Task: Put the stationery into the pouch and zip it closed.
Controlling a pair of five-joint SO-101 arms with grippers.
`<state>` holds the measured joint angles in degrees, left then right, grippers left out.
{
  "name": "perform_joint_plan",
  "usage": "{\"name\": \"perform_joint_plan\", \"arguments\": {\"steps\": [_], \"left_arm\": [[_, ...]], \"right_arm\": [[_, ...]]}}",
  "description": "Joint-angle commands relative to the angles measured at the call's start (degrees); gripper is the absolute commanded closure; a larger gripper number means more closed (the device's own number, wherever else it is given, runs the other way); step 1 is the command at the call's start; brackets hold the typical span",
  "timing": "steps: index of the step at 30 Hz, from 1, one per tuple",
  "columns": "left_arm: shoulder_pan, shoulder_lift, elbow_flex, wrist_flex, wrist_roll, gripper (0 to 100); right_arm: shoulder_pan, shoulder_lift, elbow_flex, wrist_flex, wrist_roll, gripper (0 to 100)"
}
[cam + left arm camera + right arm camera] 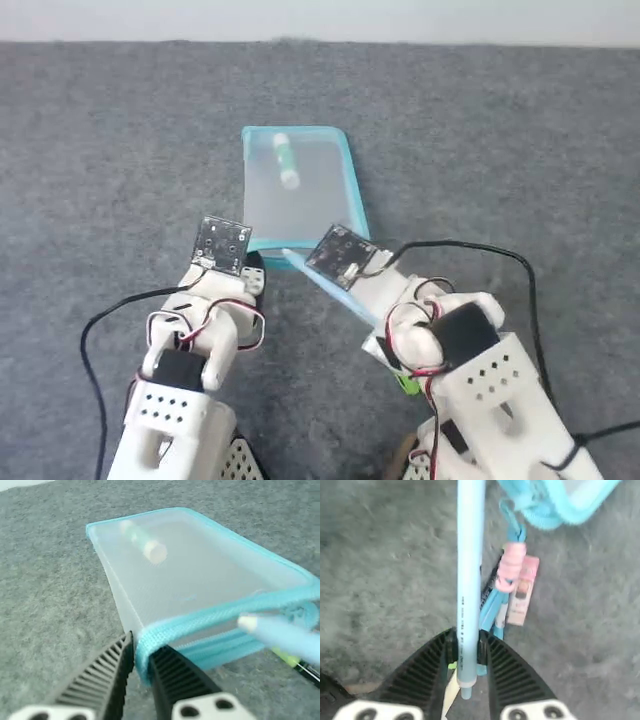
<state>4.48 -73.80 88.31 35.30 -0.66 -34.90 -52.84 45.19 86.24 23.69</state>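
Roughly, the job looks about half done; the pouch (300, 200) lies flat on the grey mat (100, 150) just ahead of the two arms, and one piece of stationery, a short green-and-white stick (285, 160), already lies inside it near the far end, seen through the clear wall; a pale blue pen (470, 570) is held in the air with its tip at the pouch's near edge, and I cannot tell whether the tip has crossed the mouth; spare pens (492, 610) lie on the mat under the held one, beside the pink charm (512, 567) on the zip pull, so by my reading these are left to load; the zip looks undone, and closing it would come last.

The left claw (141, 647) is nearly closed, its ribbed jaws pinching the teal zip band at the pouch's near corner, which I take as holding the mouth up and steady; nothing else is in it; the right claw (467, 639) is clenched on the pale blue pen close to its back end, the jaws pressed to both sides of the barrel, with the long front part pointing toward the pouch; a grip so far back probably leaves the tip free to wobble, a likely trouble when feeding it in.
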Motion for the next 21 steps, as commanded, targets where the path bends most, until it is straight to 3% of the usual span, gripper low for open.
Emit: {"name": "perform_joint_plan", "arguments": {"steps": [1,12,21], "left_arm": [[-1.5,-1.1,-2.3,-1.8,1.1,99],[-1.6,-1.2,-2.2,-1.8,1.0,99],[-1.4,-1.1,-2.1,-1.8,1.0,99]], "right_arm": [[-1.5,-0.9,-5.1,1.5,-0.5,99.2],[-1.3,13.4,-9.6,3.5,-0.6,99.2],[1.5,23.6,-16.8,0.7,-4.8,99.2]]}}
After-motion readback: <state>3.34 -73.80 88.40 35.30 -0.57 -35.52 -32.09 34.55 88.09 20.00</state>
